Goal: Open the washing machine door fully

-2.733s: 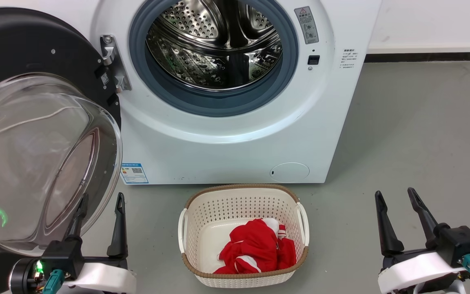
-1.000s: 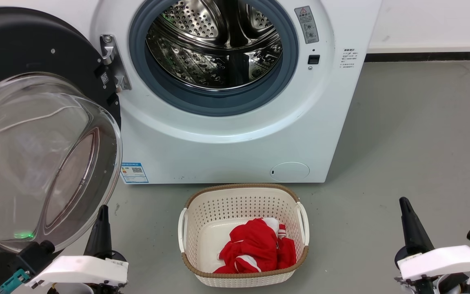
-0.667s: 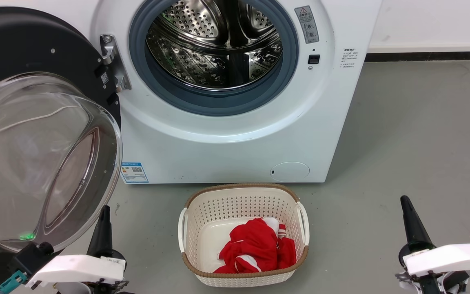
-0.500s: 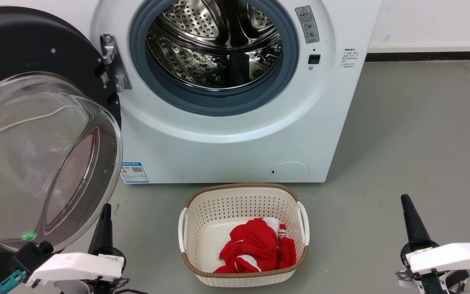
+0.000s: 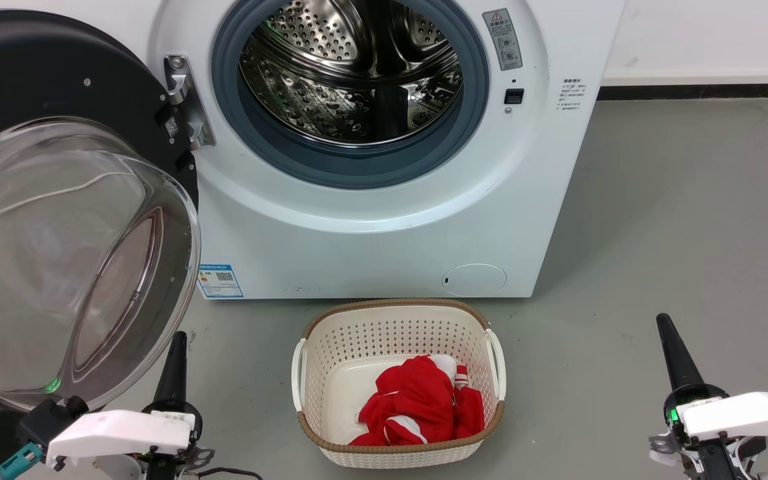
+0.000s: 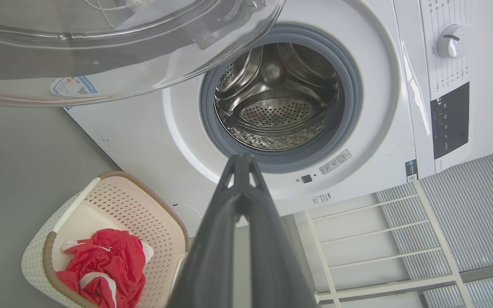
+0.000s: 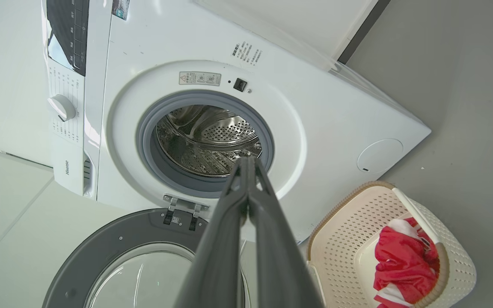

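Looks pretty much done to me: the washing machine door point(image 5: 71, 220) hangs swung wide, left of the washing machine point(image 5: 357, 247), your left gripper point(image 5: 178, 340) and right gripper point(image 5: 664, 327) are pinched together and empty, so just back off next.

Floor point(image 5: 677, 213): flat grey, matte finish. Two items sit directly on it. The washing machine point(image 5: 384, 233) stands at the back with its base down on the floor, against the white wall point(image 5: 691, 40). The cream perforated laundry basket point(image 5: 331, 407) sits just in front of the machine, near its middle, with a narrow strip of floor between them. A black skirting strip point(image 5: 691, 92) runs along the floor-wall joint to the right of the machine.
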`<state>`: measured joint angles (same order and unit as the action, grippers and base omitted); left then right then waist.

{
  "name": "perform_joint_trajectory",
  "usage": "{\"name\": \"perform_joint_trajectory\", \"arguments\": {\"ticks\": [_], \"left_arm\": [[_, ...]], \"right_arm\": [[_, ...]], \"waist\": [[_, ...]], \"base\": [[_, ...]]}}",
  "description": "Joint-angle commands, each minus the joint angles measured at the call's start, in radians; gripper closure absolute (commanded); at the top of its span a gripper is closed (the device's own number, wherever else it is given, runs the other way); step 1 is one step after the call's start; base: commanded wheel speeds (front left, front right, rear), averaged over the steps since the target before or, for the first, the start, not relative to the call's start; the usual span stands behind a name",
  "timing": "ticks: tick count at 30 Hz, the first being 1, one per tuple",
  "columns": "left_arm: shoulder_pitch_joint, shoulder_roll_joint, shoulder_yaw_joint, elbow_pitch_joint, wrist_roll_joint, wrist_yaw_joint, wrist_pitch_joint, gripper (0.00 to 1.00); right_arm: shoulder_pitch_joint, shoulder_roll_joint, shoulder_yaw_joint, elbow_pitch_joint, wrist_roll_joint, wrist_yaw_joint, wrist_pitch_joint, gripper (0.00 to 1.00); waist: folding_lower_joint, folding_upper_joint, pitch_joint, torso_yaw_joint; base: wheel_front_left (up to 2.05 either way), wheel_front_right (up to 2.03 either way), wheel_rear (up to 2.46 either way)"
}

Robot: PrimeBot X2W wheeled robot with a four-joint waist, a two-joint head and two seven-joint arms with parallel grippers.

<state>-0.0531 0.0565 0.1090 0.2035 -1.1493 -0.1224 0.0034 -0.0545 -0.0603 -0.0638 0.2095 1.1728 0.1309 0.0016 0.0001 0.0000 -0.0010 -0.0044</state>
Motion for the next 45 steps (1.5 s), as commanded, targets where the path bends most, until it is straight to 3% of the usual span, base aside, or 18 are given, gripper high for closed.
{"name": "perform_joint_trajectory", "arguments": {"ticks": [1,45], "left_arm": [[-0.028,0.002,0.004,-0.003,-0.023,-0.004,0.006,1.00],[-0.058,-0.006,0.007,0.039,-0.417,-0.009,0.102,1.00]], "right_arm": [[-0.022,-0.006,-0.004,-0.003,0.026,0.000,0.007,1.00],[-0.053,-0.001,-0.035,0.032,0.406,0.000,0.094,1.00]], "waist": [[-0.0001,0.0000,0.000,0.000],[-0.0001,0.0000,0.003,0.004]], "base": [[0.00,0.00,0.00],[0.00,0.00,0.00]]}}
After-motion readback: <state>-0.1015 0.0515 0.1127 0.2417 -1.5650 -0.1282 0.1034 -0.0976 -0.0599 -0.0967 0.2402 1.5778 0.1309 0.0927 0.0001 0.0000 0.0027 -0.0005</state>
